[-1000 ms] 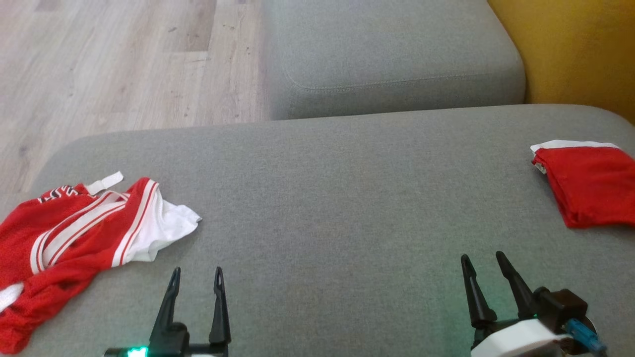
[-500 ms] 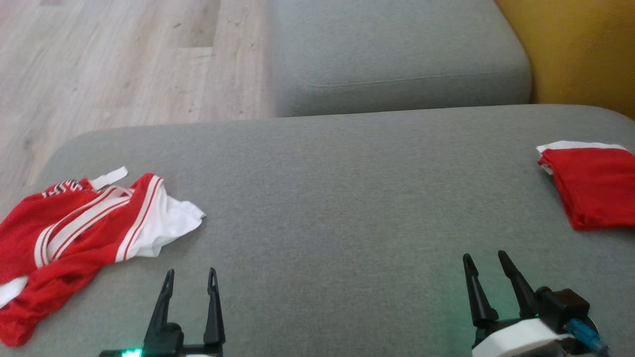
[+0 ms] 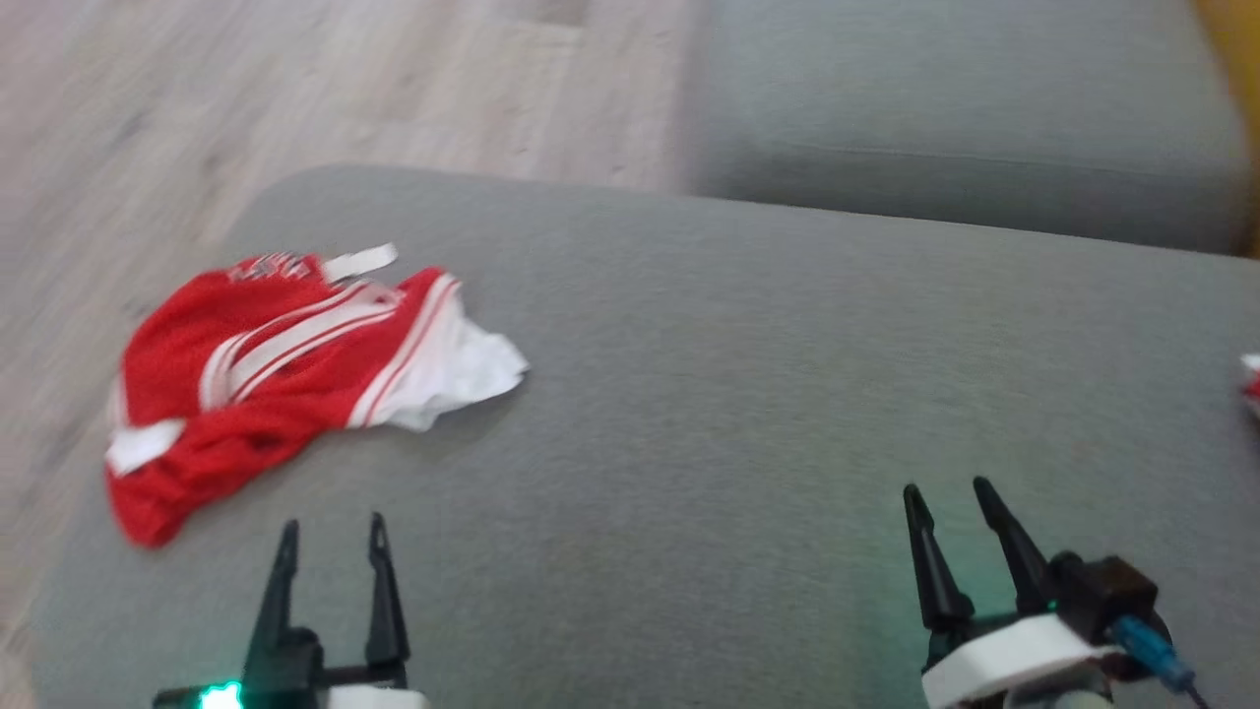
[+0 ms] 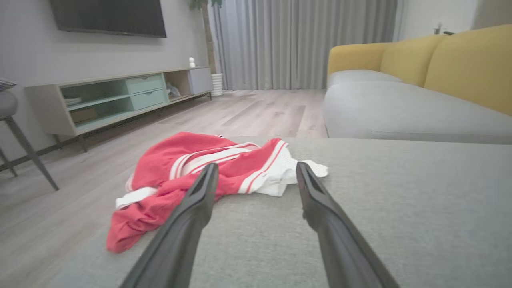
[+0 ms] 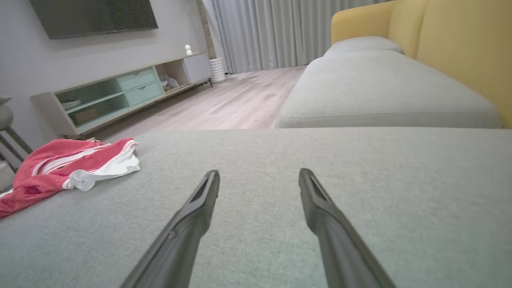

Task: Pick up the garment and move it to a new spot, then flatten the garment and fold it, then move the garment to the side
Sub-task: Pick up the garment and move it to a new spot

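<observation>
The garment [image 3: 285,379], a red mesh jersey with white-and-red striped trim and a white panel, lies crumpled on the left part of the grey cushion [image 3: 738,394]. In the left wrist view the garment [image 4: 208,172] sits just beyond the fingertips. My left gripper [image 3: 332,527] stands open below and slightly right of it, not touching it, nothing between its fingers. My right gripper [image 3: 947,492] is open over bare cushion at the lower right, far from the garment [image 5: 68,168].
A second grey cushion [image 3: 965,108] lies beyond, with a yellow backrest [image 4: 460,60]. Wooden floor [image 3: 295,89] borders the cushion's left and far edges. A bit of another red-and-white cloth [image 3: 1250,384] shows at the right edge. A TV cabinet [image 4: 116,96] stands against the wall.
The head camera has turned left, so the whole picture has shifted right and the red cloth at the right has nearly left the frame. Both grippers stay open.
</observation>
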{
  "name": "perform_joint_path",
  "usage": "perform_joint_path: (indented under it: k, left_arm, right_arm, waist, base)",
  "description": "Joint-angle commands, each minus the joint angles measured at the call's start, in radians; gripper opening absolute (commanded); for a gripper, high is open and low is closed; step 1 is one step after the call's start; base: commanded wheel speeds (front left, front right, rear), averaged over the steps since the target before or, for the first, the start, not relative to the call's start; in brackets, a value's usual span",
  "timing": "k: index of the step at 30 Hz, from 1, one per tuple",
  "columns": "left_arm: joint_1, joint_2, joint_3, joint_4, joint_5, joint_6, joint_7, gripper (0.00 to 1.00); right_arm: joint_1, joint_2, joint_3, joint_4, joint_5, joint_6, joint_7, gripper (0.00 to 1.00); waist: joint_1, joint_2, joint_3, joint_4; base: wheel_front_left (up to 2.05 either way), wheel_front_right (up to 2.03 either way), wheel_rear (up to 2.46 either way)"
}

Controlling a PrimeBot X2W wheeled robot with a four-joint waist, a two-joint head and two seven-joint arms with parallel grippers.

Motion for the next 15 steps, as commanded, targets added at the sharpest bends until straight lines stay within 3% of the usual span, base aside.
perform_joint_path:
  k: [1, 8, 15]
  left_arm:
    - [-0.058, -0.002, 0.046, -0.038, 0.004, 0.009, -0.002, 1.0]
    - [-0.127, 0.006, 0.09, -0.065, 0.008, 0.001, -0.002, 1.0]
    - [-0.351, 0.027, 0.117, -0.067, 0.026, -0.02, -0.002, 1.0]
  right_arm:
    - [-0.065, -0.002, 0.021, -0.036, -0.006, -0.001, -0.011, 1.0]
    - [-0.097, -0.029, 0.021, -0.04, -0.017, -0.001, -0.011, 1.0]
    - [-0.193, -0.155, 0.053, -0.054, -0.042, -0.001, -0.011, 1.0]
  waist:
    - [-0.0001, 0.0, 0.032, 0.074]
    - [-0.0001, 0.0, 0.115, 0.184]
    - [-0.0001, 0.0, 0.319, 0.194]
  base:
    - [0.0, 0.0, 0.0]
    - [0.0, 0.0, 0.0]
    - [0.0, 0.0, 0.0]
